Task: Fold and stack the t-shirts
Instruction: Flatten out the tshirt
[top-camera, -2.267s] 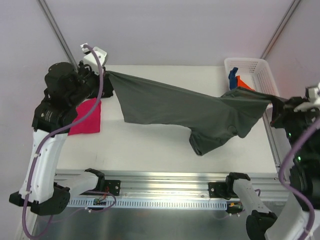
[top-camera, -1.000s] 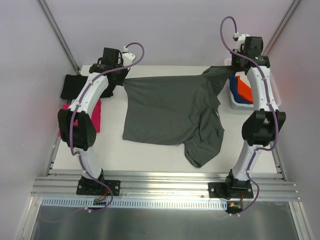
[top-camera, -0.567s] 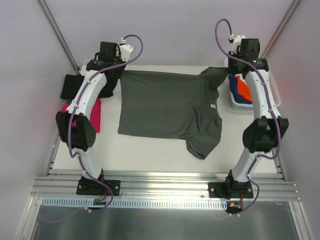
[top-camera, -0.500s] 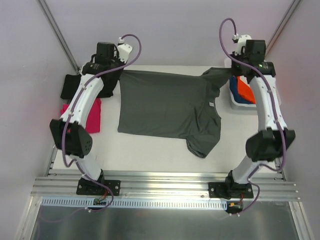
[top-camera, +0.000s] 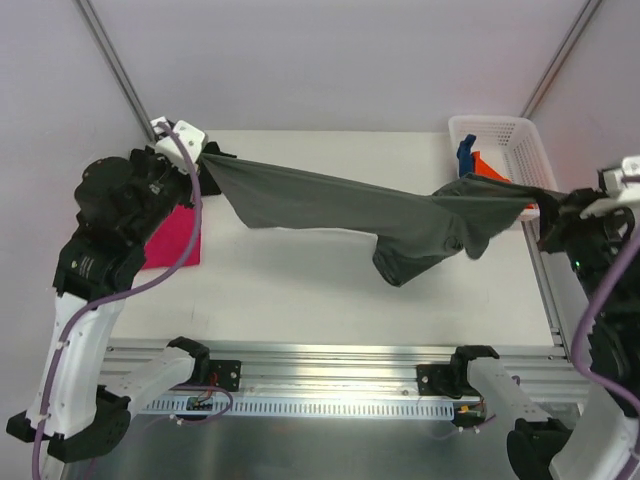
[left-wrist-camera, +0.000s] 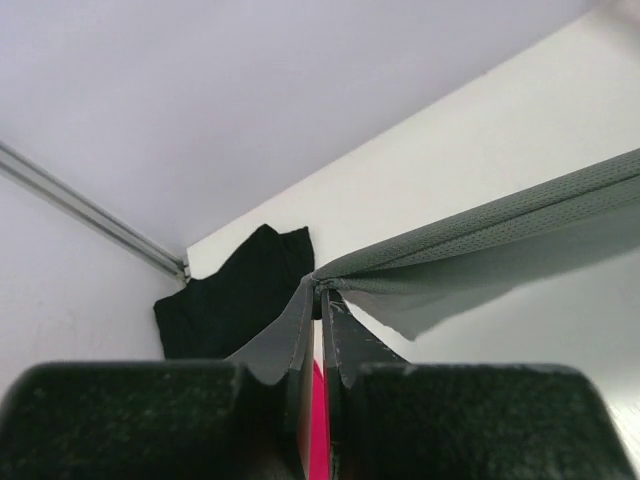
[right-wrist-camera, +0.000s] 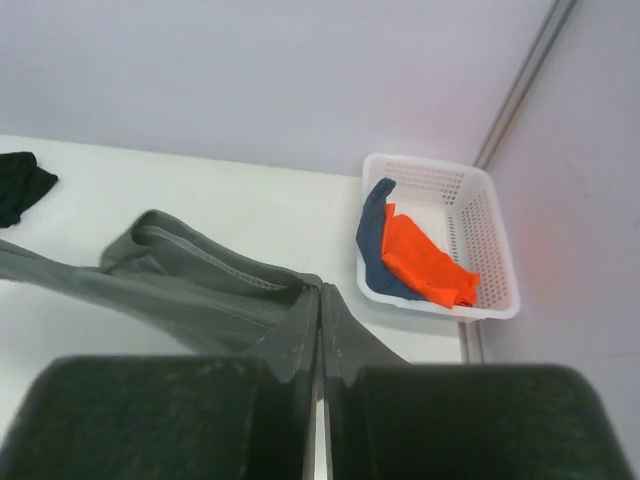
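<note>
The dark grey t-shirt (top-camera: 340, 205) hangs stretched in the air between my two grippers, with one bunched part sagging toward the table (top-camera: 400, 265). My left gripper (top-camera: 205, 155) is shut on its left corner (left-wrist-camera: 322, 292). At the right, my right gripper (top-camera: 540, 205) is shut on the opposite edge (right-wrist-camera: 321, 290). A folded magenta t-shirt (top-camera: 175, 240) lies at the table's left edge. A black t-shirt (left-wrist-camera: 235, 290) lies at the far left corner. Orange (top-camera: 487, 162) and blue (top-camera: 466, 152) t-shirts sit in the basket.
The white lattice basket (top-camera: 510, 130) stands at the far right corner of the white table (top-camera: 300, 290). An aluminium rail (top-camera: 330, 355) runs along the near edge. Slanted frame bars rise at both back corners.
Both arms have pulled back from the far side and risen. The grey t-shirt, spread flat on the table half a second ago, now hangs taut in the air between them.
</note>
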